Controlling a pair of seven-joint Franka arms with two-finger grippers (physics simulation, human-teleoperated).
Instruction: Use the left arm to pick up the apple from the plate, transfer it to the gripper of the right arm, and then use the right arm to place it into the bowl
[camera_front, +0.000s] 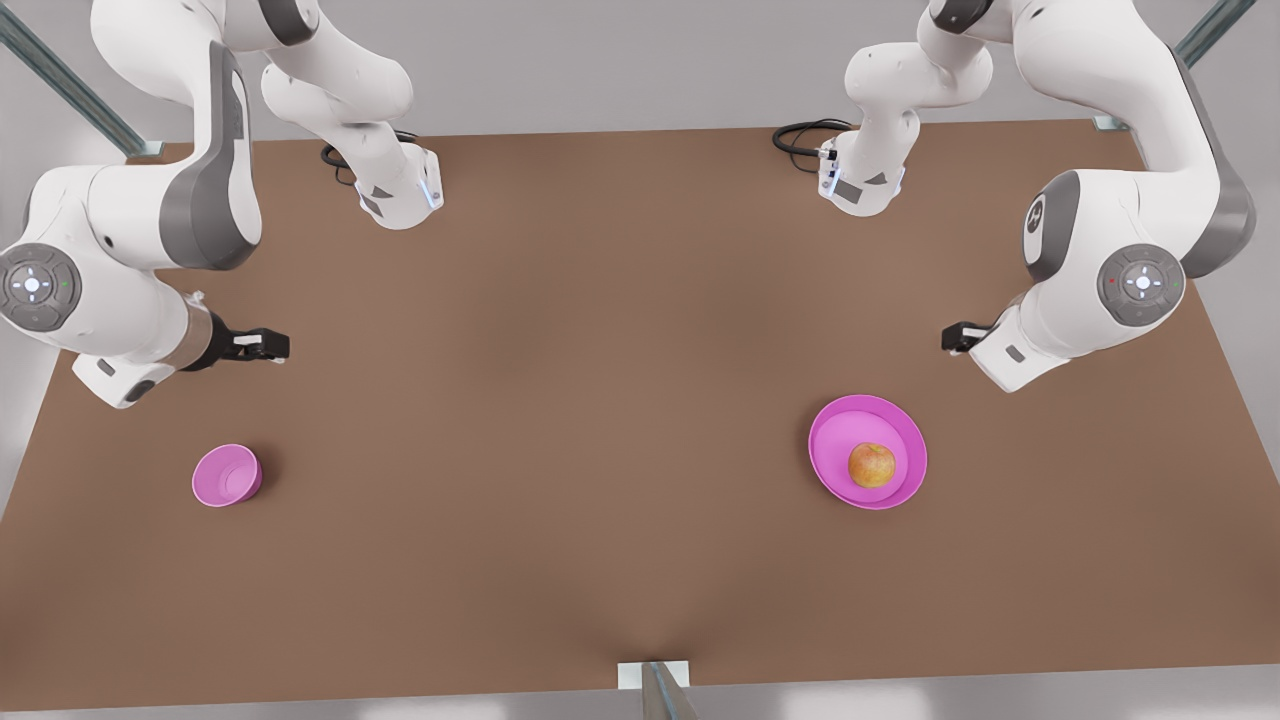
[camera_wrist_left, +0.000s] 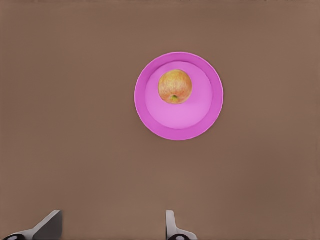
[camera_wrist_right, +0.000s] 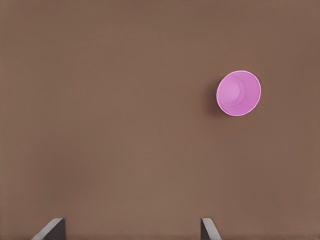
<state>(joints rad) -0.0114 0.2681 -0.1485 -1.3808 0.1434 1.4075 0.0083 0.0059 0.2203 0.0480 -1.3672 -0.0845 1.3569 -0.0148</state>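
The yellow-orange apple (camera_front: 872, 465) (camera_wrist_left: 175, 86) lies on the wide pink plate (camera_front: 835, 440) (camera_wrist_left: 200, 122) at the front view's right. Behind the plate and high above the table, my left gripper (camera_front: 956, 338) (camera_wrist_left: 112, 231) hangs open, its fingers (camera_wrist_left: 171, 226) spread wide with nothing between them. The small deep pink bowl (camera_front: 227, 476) (camera_wrist_right: 238, 93) stands at the front view's left. My right gripper (camera_front: 264, 346) (camera_wrist_right: 131, 232) hovers above and behind the bowl, open and holding nothing.
The brown table (camera_front: 600, 400) spans the whole scene. Both arm bases stand at the back edge, with black cables (camera_front: 805, 135) beside them. A metal post (camera_front: 655, 688) meets the middle of the front edge.
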